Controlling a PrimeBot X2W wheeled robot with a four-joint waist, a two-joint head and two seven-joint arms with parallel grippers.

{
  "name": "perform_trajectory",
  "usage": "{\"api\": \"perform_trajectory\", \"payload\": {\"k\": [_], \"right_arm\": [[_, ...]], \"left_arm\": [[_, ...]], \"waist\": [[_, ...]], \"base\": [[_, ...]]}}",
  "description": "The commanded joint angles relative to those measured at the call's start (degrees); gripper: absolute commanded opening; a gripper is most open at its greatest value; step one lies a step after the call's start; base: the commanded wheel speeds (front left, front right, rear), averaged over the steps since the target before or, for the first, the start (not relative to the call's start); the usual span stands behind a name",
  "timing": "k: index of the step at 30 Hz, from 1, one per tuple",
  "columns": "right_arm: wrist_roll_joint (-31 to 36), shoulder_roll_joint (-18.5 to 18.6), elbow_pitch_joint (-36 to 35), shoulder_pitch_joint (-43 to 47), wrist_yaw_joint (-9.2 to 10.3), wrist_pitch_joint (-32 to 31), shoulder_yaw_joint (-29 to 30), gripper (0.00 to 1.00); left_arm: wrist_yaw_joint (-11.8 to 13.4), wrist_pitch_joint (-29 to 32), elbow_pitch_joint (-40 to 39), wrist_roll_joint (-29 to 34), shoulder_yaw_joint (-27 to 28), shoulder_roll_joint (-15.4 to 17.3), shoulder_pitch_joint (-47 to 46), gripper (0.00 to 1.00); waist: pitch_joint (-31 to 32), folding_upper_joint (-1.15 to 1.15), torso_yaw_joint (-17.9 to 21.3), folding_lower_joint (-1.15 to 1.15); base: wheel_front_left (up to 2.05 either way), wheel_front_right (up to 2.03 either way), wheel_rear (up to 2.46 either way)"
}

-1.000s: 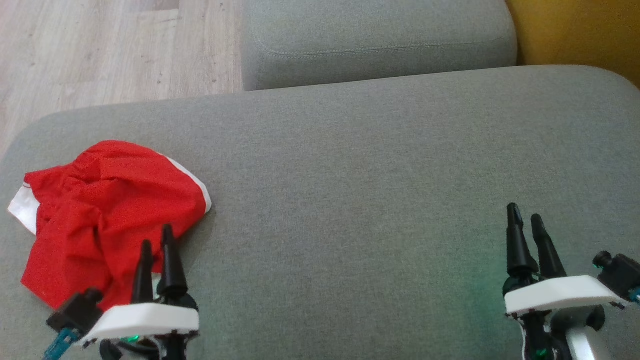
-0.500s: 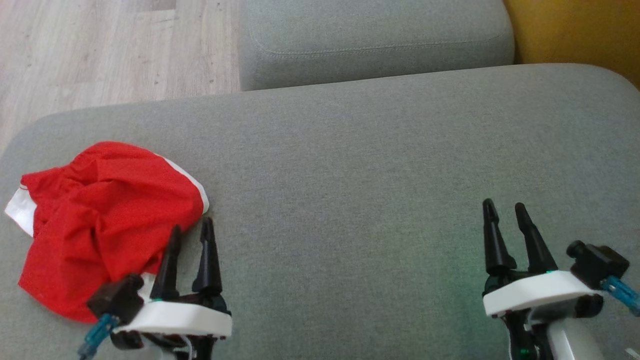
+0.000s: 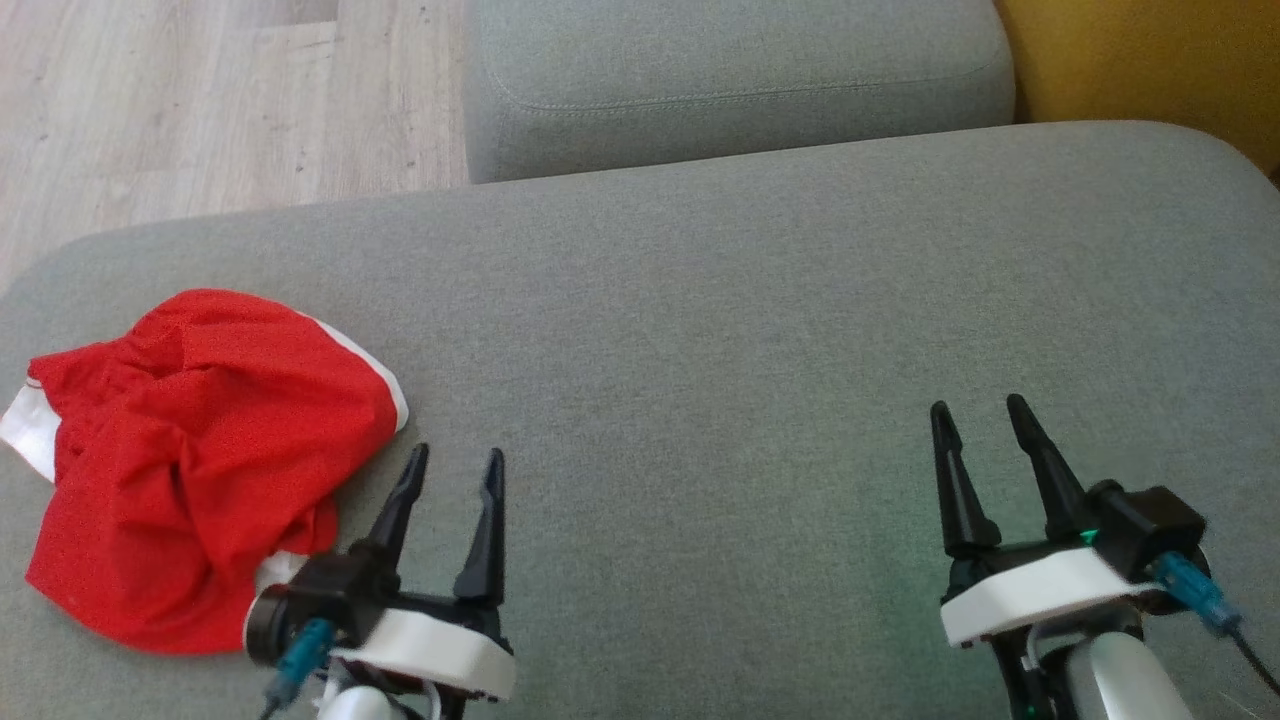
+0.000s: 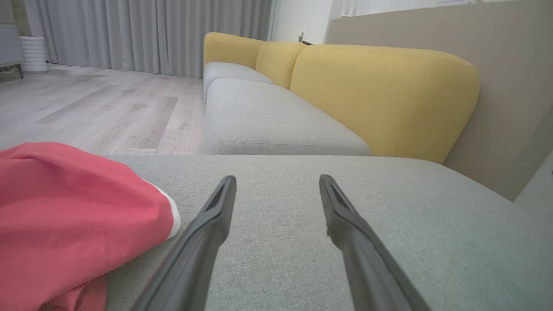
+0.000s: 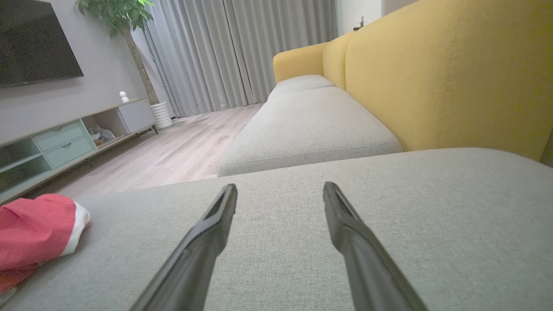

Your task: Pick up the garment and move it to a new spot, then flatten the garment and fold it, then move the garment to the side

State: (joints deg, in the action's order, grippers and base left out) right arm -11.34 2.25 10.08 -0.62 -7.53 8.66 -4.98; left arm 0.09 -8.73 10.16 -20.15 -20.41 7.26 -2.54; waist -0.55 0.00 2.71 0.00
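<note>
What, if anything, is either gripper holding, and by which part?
Nothing. The left gripper and right gripper are open and empty; the red garment lies crumpled on the grey cushion.

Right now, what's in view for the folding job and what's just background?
Job: red garment, crumpled on grey cushion; left pincer and right pincer, both open, empty.
Lying about: yellow backrest, curtains, TV cabinet, plant, wood floor.

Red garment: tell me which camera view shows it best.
The head view: nearly the whole crumpled red garment lies in sight on the grey cushion, white trim included. The left wrist view cuts it off at the frame edge; the right wrist view catches one small corner.
</note>
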Motion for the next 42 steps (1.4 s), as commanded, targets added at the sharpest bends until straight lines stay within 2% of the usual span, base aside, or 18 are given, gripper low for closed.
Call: {"api": "perform_trajectory", "payload": {"k": [1,11,14,18,23,26,30,37,42], "right_arm": [[2.4,0.5,-1.8,-3.0,0.03,1.1,-1.3,1.0],[12.7,0.5,-1.4,-3.4,0.04,2.8,-2.9,1.0],[14.1,0.5,-2.6,-3.6,0.04,3.3,-4.0,1.0],[14.7,0.6,-3.6,-3.4,0.04,3.8,-4.3,1.0],[9.4,0.6,-4.5,-2.5,0.04,4.6,-3.7,1.0],[3.6,0.6,-4.2,-2.1,0.04,5.1,-3.1,1.0],[1.8,0.6,-3.1,-1.6,0.04,5.8,-2.6,1.0],[-0.5,0.6,1.2,-1.1,0.04,6.3,-2.5,1.0],[-0.9,0.6,3.5,-1.5,0.04,6.3,-2.9,1.0]], "left_arm": [[0.6,-1.0,-1.5,2.1,0.4,1.0,-3.5,1.0],[4.1,-2.7,1.4,10.3,-5.7,3.2,-5.8,1.0],[5.0,-3.2,1.7,12.8,-7.7,3.9,-6.6,1.0],[5.8,-3.7,1.4,12.7,-8.3,3.6,-6.6,1.0],[5.5,-4.6,-0.6,8.2,-5.3,1.7,-5.3,1.0],[4.4,-5.1,-1.1,5.5,-2.4,0.4,-4.0,1.0],[3.6,-5.7,0.0,6.5,-0.1,-0.3,-2.9,1.0],[4.5,-6.3,4.6,8.3,2.5,-1.7,-1.7,1.0],[3.9,-6.3,6.1,8.7,3.7,-2.4,-1.6,1.0]], "waist": [[0.0,0.0,0.0,0.0],[0.3,0.0,0.1,0.0],[0.3,0.0,0.1,0.0],[0.3,0.0,0.1,0.0],[0.4,0.0,0.0,0.0],[0.5,0.0,0.1,0.0],[0.7,0.0,0.1,0.0],[0.9,0.0,0.0,0.0],[1.1,0.0,0.0,0.0]], "base": [[0.0,0.0,0.0],[0.0,0.0,0.0],[0.0,0.0,0.0],[0.0,0.0,0.0],[0.0,0.0,0.0],[0.0,0.0,0.0],[0.0,0.0,0.0],[0.0,0.0,0.0],[0.0,0.0,0.0]]}}
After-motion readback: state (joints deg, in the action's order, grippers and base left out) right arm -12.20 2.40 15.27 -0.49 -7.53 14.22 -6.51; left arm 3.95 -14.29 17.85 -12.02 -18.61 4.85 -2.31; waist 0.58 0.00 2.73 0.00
